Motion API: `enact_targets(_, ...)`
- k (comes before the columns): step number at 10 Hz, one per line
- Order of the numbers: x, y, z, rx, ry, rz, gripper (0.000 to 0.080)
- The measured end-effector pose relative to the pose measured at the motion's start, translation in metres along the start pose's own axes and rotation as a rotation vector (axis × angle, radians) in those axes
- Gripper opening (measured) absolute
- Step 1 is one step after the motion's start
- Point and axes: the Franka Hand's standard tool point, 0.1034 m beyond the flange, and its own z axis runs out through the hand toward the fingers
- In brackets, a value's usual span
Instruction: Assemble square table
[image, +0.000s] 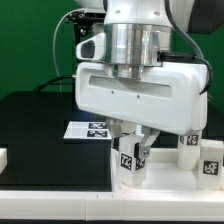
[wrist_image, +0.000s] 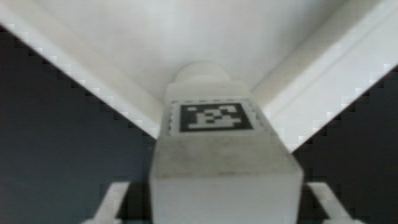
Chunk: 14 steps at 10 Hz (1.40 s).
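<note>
Gripper (image: 131, 152) fingers clamped on tagged table leg (image: 127, 160); likely to tilt or slip if grip loosens, missing tabletop (wrist_image: 80, 70) hole.

the arm (image: 140, 60) hides part of the marker board (image: 85, 129); one leg is at the exterior view's right edge.
</note>
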Motion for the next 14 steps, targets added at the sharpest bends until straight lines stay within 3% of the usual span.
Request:
enact_targets(1, 0.001, 0.002, 0.001, 0.008, -0.009, 0.208, 0.0284)
enact_targets(3, 0.001, 0.008, 0.001, 0.047, -0.035, 0.468, 0.0285)
enact_targets(6, 0.001, 0.01, 0.002, 0.046, -0.05, 0.586, 0.0285)
enact_targets(7, 0.0, 0.01, 0.002, 0.038, -0.044, 0.501, 0.0449)
enact_targets(8, -0.005, 0.011, 0.003, 0.007, -0.029, 0.341, 0.0575)
enact_targets(9, -0.008, 0.008, 0.003, 0.004, -0.013, 0.145, 0.0575)
enact_targets(10, -0.015, 0.003, 0.003, 0.019, -0.008, -0.022, 0.0634)
enact_targets(11, -0.021, 0.0, 0.002, 0.021, -0.011, -0.111, 0.0645)
enact_targets(14, -0.018, 0.001, 0.003, 0.018, -0.006, -0.305, 0.0648)
